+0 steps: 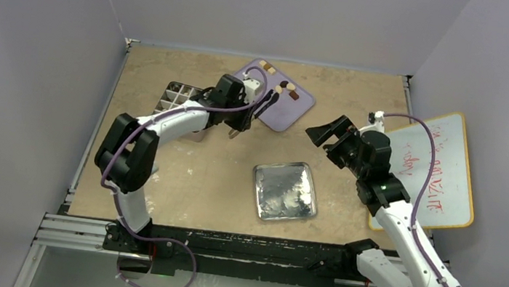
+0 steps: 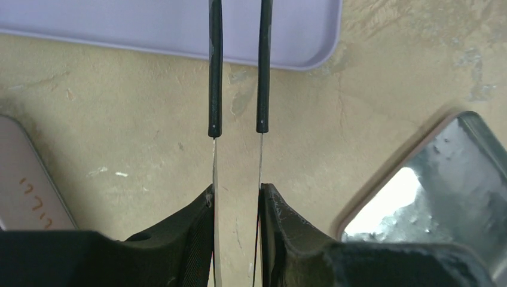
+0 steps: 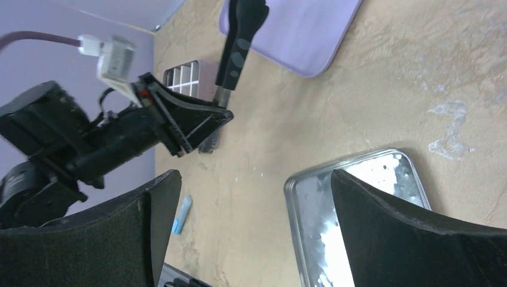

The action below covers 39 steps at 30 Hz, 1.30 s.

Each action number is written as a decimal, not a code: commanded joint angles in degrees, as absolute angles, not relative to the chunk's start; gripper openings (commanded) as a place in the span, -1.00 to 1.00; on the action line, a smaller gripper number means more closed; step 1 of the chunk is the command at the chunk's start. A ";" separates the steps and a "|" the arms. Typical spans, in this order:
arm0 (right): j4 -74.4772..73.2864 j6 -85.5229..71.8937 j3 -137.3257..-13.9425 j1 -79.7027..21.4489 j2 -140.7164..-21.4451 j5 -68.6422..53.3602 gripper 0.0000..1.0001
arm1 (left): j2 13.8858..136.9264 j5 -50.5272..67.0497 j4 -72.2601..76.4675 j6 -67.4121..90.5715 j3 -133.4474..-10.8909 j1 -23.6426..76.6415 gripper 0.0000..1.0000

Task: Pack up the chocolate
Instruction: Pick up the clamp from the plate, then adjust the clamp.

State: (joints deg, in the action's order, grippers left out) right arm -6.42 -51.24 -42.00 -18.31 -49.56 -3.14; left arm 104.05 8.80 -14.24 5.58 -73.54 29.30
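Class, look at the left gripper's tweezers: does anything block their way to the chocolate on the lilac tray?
Nothing visible does. The black tweezers, held in the left gripper, reach over the lilac tray edge, with only bare tray before the chocolate.

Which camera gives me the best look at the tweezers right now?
Left wrist: both arms of the tweezers run up between the left end effector fingers, the gap between them clear, tips cut off over the purple tray. Top external shows them small and dark; right wrist shows one side only.

Table (image 1: pixel 181 178), lilac tray (image 1: pixel 298 112), steel tray (image 1: pixel 284 191)
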 commanded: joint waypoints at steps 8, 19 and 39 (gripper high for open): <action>-3.18 -53.76 -40.72 -18.11 -51.87 -8.50 0.93 | 89.20 2.65 -16.16 18.88 -58.02 31.12 -0.38; -3.86 -52.66 -41.62 -18.15 -53.46 -8.55 0.92 | 93.77 -2.39 -13.18 23.00 -54.59 33.14 -0.06; -2.33 -52.81 -41.27 -18.18 -56.20 -9.20 0.93 | 100.54 -3.50 -6.05 19.93 -54.30 33.82 -0.16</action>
